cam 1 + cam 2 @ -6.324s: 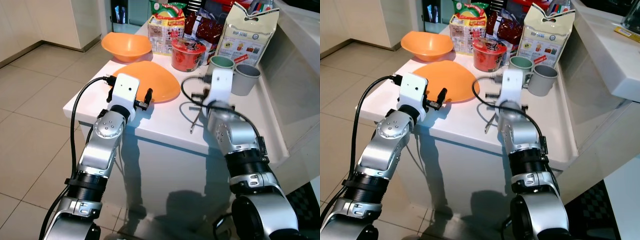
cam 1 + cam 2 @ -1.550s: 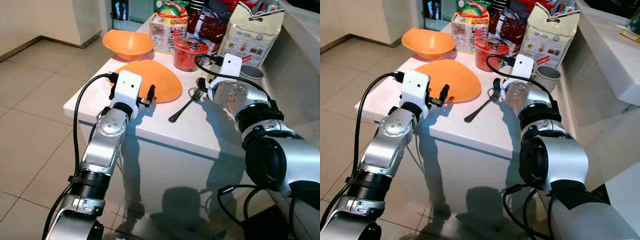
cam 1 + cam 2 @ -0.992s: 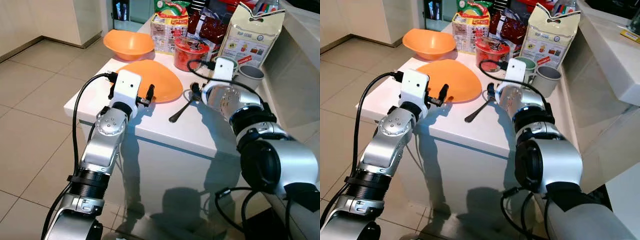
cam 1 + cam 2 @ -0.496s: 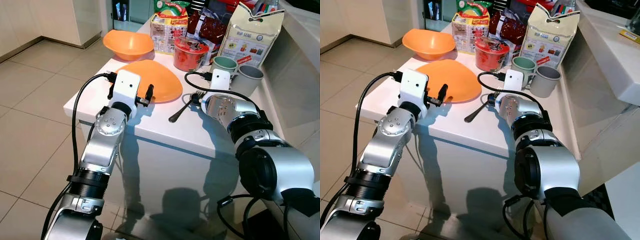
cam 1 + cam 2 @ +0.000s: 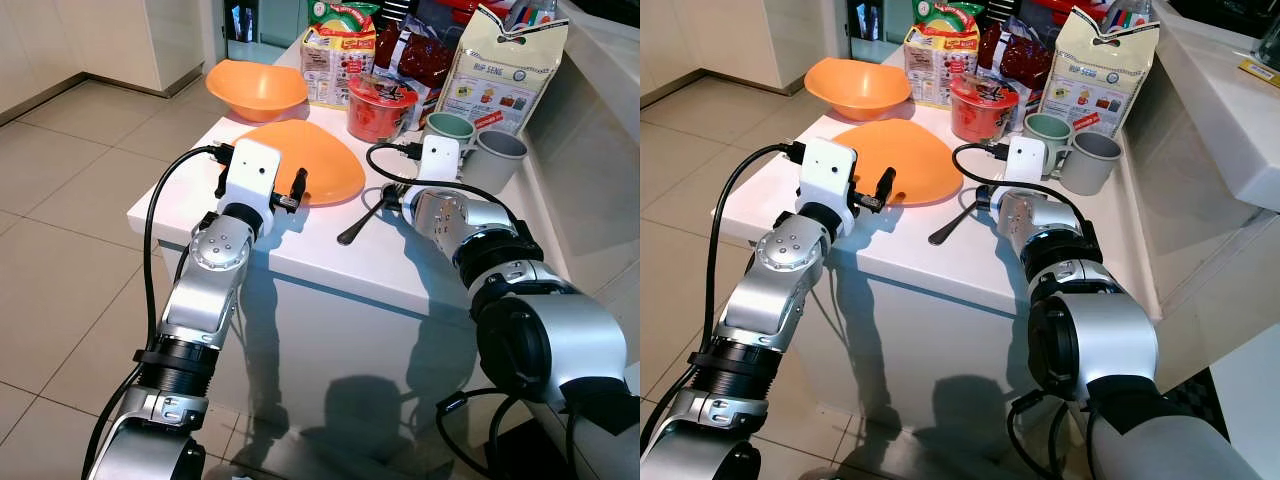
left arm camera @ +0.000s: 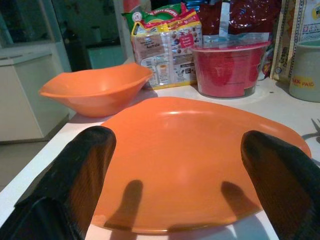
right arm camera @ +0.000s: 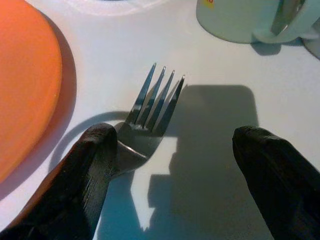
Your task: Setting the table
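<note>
Spread wide, right gripper [image 7: 175, 165] fingers [image 7: 90, 170] straddling the fork [image 7: 150, 107] head on the white table [image 5: 330, 250], one finger hovering over it. Left gripper [image 6: 175, 165] fingers [image 6: 82, 165] likewise apart, framing the near edge of the orange plate [image 5: 315, 160] at frame centre. Fork just right of that plate, handle angled toward lower left. Beyond, orange bowl [image 5: 255, 87] upper left, red noodle cup [image 5: 378, 105], two mugs [image 5: 470, 145] upper right.
</note>
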### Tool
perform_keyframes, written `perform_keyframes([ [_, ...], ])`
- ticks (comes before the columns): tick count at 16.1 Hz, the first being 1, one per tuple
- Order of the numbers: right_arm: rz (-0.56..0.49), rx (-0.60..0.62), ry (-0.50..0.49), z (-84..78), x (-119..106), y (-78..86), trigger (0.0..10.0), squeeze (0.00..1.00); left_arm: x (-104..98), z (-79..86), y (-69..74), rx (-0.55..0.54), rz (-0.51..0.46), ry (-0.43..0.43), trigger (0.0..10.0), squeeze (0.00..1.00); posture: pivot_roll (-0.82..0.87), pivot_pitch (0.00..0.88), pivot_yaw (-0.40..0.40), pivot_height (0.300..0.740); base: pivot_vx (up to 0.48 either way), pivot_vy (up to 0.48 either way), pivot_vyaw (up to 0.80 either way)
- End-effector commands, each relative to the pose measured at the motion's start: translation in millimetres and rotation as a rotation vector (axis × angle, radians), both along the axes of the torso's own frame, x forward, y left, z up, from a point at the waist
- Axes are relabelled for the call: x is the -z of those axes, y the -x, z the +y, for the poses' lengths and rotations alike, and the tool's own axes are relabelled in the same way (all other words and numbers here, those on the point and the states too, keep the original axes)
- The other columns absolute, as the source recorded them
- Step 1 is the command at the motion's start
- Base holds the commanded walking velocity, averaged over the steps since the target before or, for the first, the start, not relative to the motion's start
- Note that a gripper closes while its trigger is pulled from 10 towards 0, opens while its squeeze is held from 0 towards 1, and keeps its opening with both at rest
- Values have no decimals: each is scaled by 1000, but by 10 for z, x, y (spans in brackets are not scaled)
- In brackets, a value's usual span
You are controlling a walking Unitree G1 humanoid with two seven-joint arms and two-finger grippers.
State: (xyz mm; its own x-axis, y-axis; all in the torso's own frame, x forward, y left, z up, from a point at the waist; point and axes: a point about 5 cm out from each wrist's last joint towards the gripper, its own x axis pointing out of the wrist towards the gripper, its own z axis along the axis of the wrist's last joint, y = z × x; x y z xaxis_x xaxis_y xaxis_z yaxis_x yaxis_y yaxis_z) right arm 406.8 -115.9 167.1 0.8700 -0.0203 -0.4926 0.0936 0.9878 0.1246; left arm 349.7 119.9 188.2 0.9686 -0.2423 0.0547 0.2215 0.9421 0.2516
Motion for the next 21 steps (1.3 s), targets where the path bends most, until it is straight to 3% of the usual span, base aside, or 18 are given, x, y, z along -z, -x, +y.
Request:
perform_keyframes([
  [1, -31, 9, 17, -55, -78, -33, 8196, 0, -60, -35, 7, 7, -22, -4, 10000, 0, 195, 0, -148, 740, 0, 0, 0],
  [3, -59, 23, 13, -73, -167, -63, 9647, 0, -55, -35, 15, 5, -22, -4, 10000, 0, 197, 0, -151, 740, 0, 0, 0],
  [4, -69, 28, 11, -82, -198, -72, 9804, 0, -54, -35, 17, 5, -21, -3, 10000, 0, 196, 0, -151, 740, 0, 0, 0],
  [11, -88, 37, 10, -116, -252, -91, 9373, 0, -45, -42, 9, 7, -19, -4, 10000, 0, 193, 0, -151, 740, 0, 0, 0],
  [12, -74, 19, -17, -23, -250, -83, 10000, 0, -40, -44, 16, 13, -15, -8, 10000, 0, 182, 0, -125, 740, 0, 0, 0],
  [14, -35, -19, -62, 149, -214, -52, 10000, 0, -45, -49, 18, 24, -10, -12, 10000, 0, 171, 0, -117, 740, 0, 0, 0],
  [21, 4, -57, -48, 254, -91, 8, 9882, 0, -54, -76, 17, 42, -8, -14, 10000, 0, 164, 0, -103, 740, 0, 0, 0],
])
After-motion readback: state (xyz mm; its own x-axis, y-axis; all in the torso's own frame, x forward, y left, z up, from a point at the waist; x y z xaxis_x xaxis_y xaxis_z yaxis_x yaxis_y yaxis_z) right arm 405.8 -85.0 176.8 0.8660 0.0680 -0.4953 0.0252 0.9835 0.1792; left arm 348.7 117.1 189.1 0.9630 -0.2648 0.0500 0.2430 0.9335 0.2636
